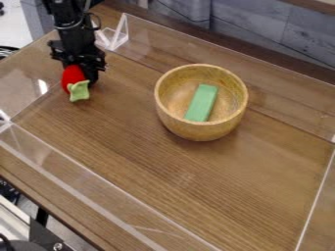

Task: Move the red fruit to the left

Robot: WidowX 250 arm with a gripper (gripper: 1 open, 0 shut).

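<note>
The red fruit (pixel 76 78) is a small bright red toy with a pale green leafy end that points down and toward the camera. It hangs at the far left of the wooden table, just above or on its surface; I cannot tell which. My gripper (pixel 81 67) points straight down from the black arm and is shut on the fruit's top. Its black fingers hide the fruit's upper part.
A wooden bowl (pixel 167 106) stands right of centre with a light green block (pixel 202 102) lying in it. Clear acrylic walls (pixel 118 34) ring the table (pixel 157 176); the left wall stands close to the gripper.
</note>
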